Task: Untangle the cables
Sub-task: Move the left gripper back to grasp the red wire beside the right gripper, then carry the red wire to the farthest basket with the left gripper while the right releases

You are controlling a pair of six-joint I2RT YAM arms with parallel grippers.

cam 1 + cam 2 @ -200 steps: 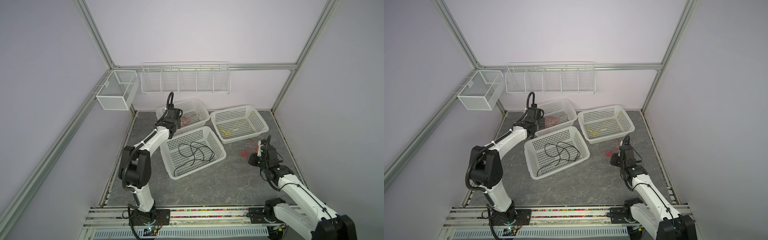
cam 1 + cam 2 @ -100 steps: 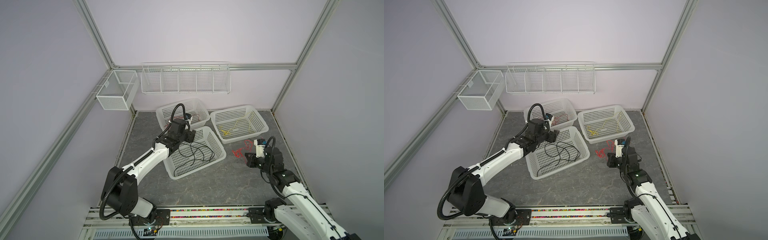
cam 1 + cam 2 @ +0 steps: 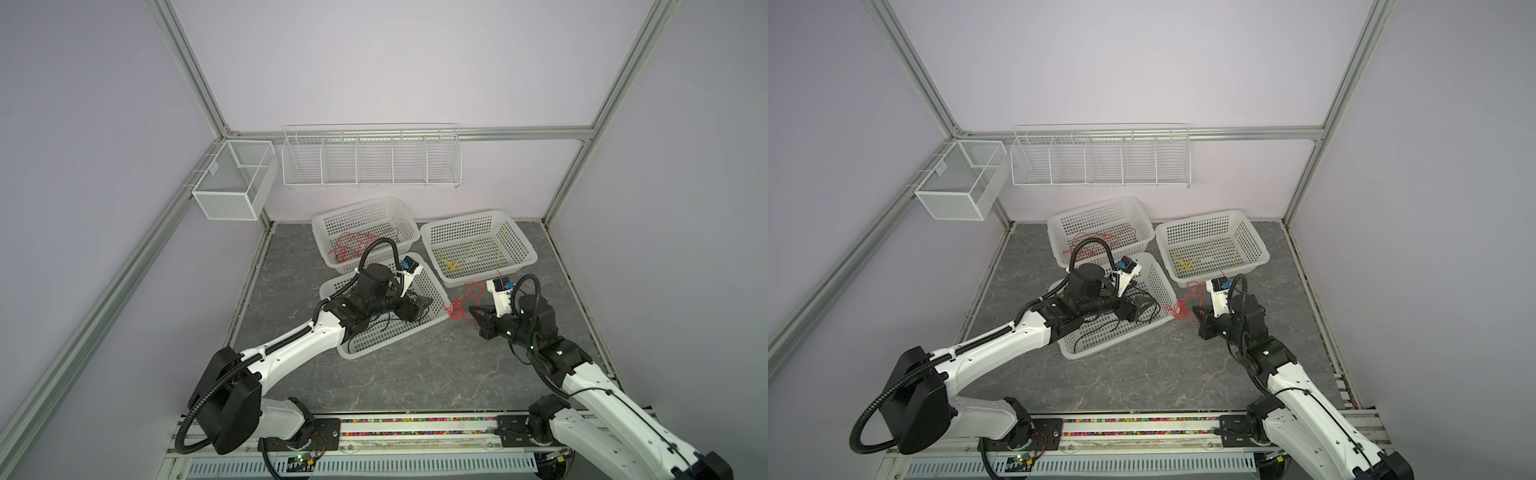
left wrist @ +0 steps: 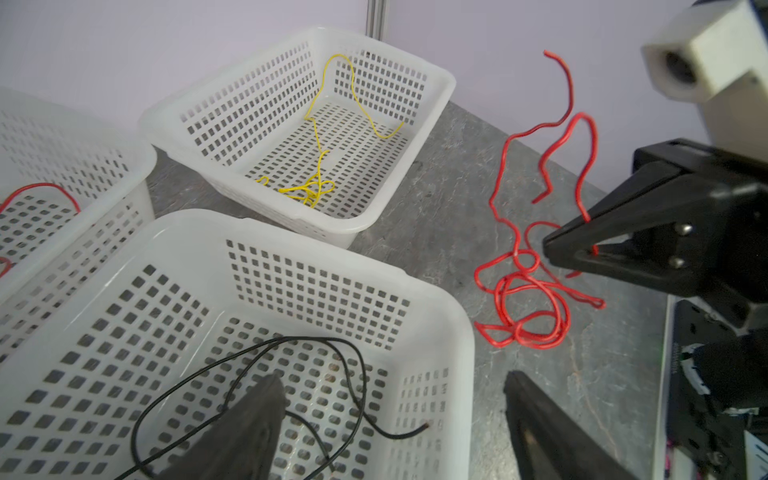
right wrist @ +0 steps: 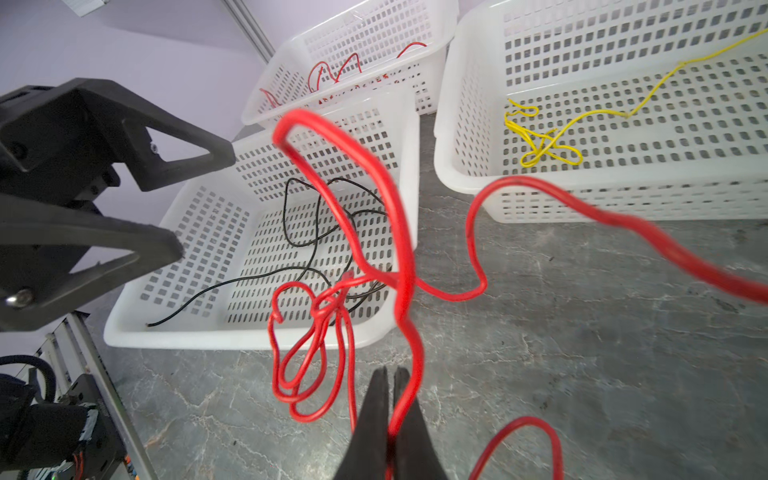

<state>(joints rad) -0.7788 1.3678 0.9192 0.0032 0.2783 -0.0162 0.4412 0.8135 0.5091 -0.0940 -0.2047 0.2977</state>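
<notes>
1. The right tool [image 5: 390, 376] was clenched on a red cable [image 5: 401, 266]. Its knotted loops hung above the counter [image 5: 582, 332] just beside the front basket [image 5: 249, 338], and a free end curled upward.
2. The left tool [image 4: 388, 380] stood wide open and empty over that basket's corner, near the red tangle.
3. A black cable [image 4: 303, 338] lay in the front basket, yellow cables [image 4: 309, 193] in the right basket [image 4: 444, 81], and more red cables [image 3: 353, 245] in the back basket [image 3: 357, 208].

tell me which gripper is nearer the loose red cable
Right. The right gripper is shut on the red cable itself; the left gripper hangs open over the basket rim, apart from it.
</notes>
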